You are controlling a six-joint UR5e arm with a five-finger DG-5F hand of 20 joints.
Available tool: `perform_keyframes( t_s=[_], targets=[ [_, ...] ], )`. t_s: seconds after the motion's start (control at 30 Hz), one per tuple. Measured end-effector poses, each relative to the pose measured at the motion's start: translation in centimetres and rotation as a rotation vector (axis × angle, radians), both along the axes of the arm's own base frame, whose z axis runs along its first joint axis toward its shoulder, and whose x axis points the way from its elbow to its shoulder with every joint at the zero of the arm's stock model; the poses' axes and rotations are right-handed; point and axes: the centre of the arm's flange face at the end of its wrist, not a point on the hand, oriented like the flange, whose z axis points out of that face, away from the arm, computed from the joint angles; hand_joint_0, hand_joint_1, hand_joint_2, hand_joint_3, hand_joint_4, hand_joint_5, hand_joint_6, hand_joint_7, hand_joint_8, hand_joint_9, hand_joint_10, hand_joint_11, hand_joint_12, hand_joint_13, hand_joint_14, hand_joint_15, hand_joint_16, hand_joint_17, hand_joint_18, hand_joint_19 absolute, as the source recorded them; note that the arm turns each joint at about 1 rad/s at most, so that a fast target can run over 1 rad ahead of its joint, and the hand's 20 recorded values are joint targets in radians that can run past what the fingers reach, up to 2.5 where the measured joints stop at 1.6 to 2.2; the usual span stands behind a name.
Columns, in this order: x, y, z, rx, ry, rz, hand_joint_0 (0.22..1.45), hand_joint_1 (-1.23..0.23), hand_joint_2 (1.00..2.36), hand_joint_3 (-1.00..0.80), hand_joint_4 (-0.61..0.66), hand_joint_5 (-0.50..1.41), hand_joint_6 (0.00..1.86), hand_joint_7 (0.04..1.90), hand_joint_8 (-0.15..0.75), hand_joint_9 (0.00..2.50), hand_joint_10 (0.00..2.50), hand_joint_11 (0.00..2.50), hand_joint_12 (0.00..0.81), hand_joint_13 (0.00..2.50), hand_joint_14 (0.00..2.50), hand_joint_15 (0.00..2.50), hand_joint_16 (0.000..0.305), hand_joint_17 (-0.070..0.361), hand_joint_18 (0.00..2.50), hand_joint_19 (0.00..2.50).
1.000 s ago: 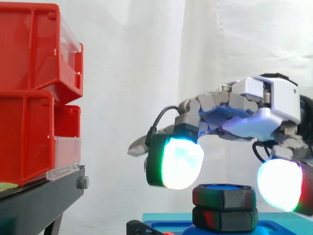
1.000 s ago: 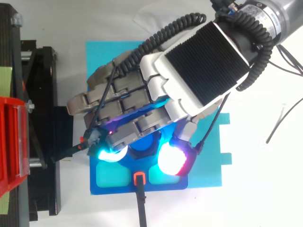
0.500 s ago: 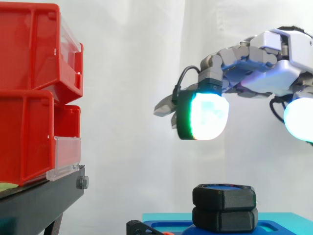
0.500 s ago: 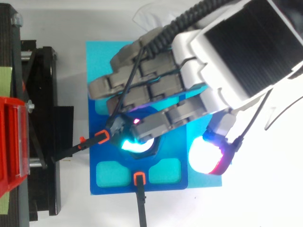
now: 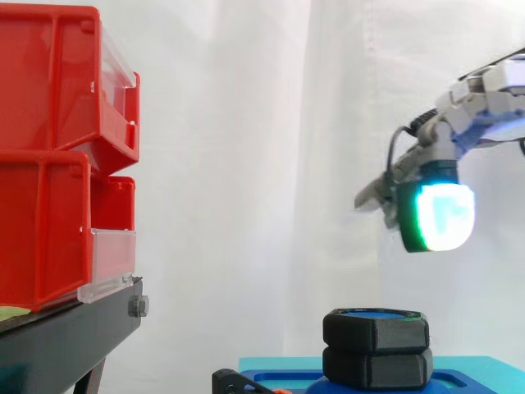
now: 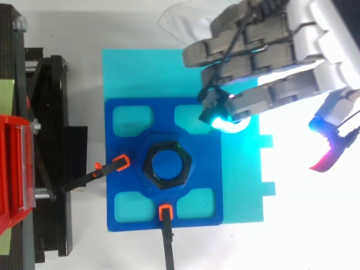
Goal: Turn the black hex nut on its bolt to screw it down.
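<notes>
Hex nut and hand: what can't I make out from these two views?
- Bolt: thread hidden in side view by the hex nut and the black hex piece below it; remaining travel unknown.
- Hand: palm cut off by top view's upper right corner, side view's right edge.
- Blue plate: side view, cut by bottom edge.

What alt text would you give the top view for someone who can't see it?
A black hex nut sits at the centre of a blue plate on a cyan mat. The robot hand, fingers relaxed, hovers off to the upper right, clear of the nut.
</notes>
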Motion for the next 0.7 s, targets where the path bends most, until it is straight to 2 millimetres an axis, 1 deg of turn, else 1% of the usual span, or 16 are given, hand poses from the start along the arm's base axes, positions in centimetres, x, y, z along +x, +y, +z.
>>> perform_keyframes(
  t_s=[0.2, 0.43, 0.47, 0.5, 0.53, 0.63, 0.7],
  targets=[
    [-4.3, 0.1, 2.2, 0.001, -0.028, -0.061, 0.47, -0.54, 1.00, -0.50, 0.37, -0.13, 0.50, 0.99, 0.374, 0.61, 0.01, 0.34, 0.415, 0.38, 0.00, 0.07, 0.065, 0.147, 0.51, 0.47],
    [-9.8, 0.4, 5.4, -0.005, -0.126, -0.168, 0.48, -0.54, 1.00, -0.50, 0.37, -0.13, 0.50, 0.99, 0.371, 0.61, 0.01, 0.34, 0.413, 0.33, 0.00, 0.06, 0.065, 0.145, 0.49, 0.46],
    [-10.5, 0.5, 5.5, -0.001, -0.133, -0.180, 0.48, -0.54, 1.00, -0.50, 0.37, -0.13, 0.50, 0.98, 0.372, 0.61, 0.01, 0.33, 0.412, 0.32, 0.00, 0.05, 0.064, 0.145, 0.48, 0.47],
    [-11.1, 0.5, 5.4, 0.005, -0.133, -0.193, 0.48, -0.54, 1.00, -0.50, 0.36, -0.13, 0.50, 0.96, 0.370, 0.60, 0.01, 0.32, 0.410, 0.31, 0.00, 0.04, 0.064, 0.144, 0.48, 0.46],
    [-11.9, 0.6, 4.8, 0.018, -0.119, -0.210, 0.48, -0.54, 1.00, -0.50, 0.36, -0.14, 0.50, 0.96, 0.369, 0.60, 0.01, 0.33, 0.409, 0.31, 0.00, 0.05, 0.064, 0.144, 0.47, 0.46],
    [-13.4, 0.6, 2.5, 0.070, -0.044, -0.251, 0.49, -0.54, 1.00, -0.50, 0.35, -0.14, 0.50, 0.95, 0.362, 0.59, 0.01, 0.33, 0.402, 0.30, 0.00, 0.05, 0.062, 0.140, 0.45, 0.47],
    [-13.8, 0.5, 1.5, 0.108, -0.003, -0.281, 0.49, -0.54, 1.00, -0.50, 0.35, -0.14, 0.50, 0.95, 0.361, 0.59, 0.01, 0.32, 0.400, 0.29, 0.00, 0.05, 0.062, 0.139, 0.45, 0.47]
  ],
)
